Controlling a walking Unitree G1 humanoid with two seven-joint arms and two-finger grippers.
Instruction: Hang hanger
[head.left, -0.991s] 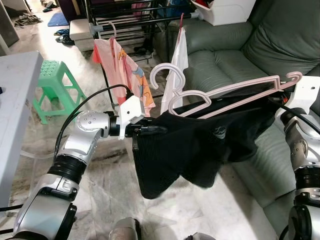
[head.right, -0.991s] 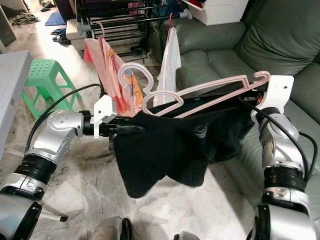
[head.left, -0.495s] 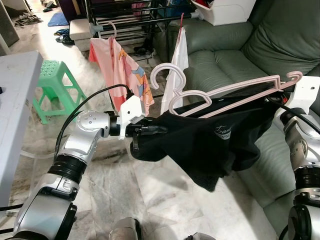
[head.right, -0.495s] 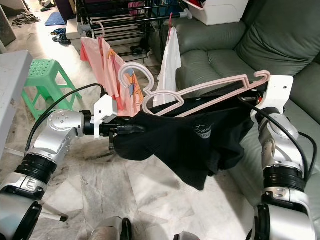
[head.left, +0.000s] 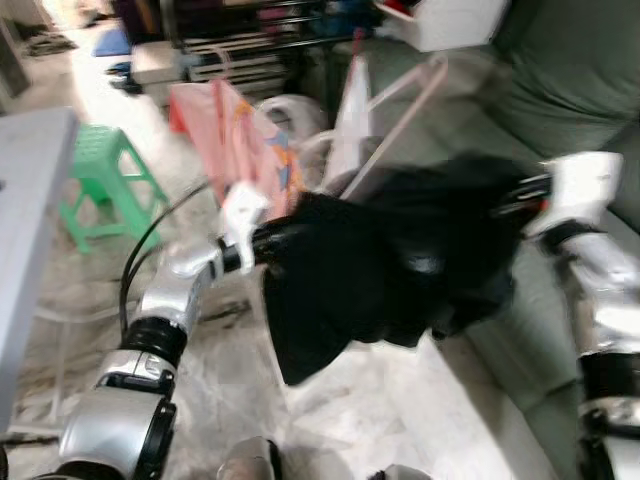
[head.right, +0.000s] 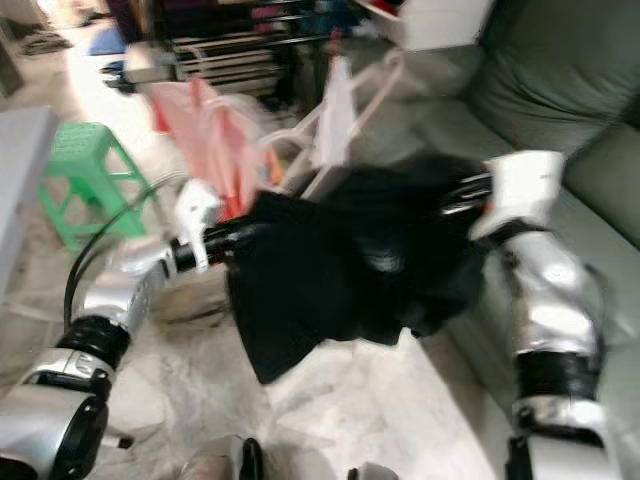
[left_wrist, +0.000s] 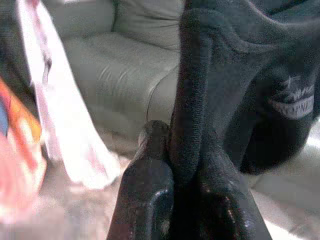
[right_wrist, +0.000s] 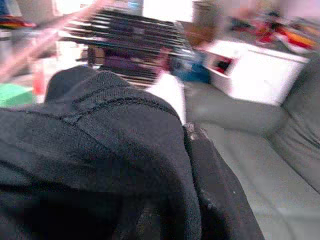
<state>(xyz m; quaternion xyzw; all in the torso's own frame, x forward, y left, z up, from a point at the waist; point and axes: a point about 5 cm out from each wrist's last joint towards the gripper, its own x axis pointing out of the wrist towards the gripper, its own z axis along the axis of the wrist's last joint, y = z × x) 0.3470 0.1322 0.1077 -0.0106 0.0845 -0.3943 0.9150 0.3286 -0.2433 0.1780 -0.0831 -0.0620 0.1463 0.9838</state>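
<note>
You've got 1 black garment (head.left: 390, 270), 1 pink hanger (head.left: 400, 115), 1 green stool (head.left: 100, 175), 2 hung clothes: pink (head.left: 225, 130), white (head.left: 350, 115).

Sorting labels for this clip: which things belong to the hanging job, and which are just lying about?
Job: black garment, pink hanger, drying rack, left pincer, right pincer.

Lying about: green stool, grey sofa, white box.

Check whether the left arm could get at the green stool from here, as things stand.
Probably not. The left tool is shut on the black garment, which stretches across to the right tool, so it is tied up. The green stool stands off to the robot's left on the floor, apart from the arm.
</note>
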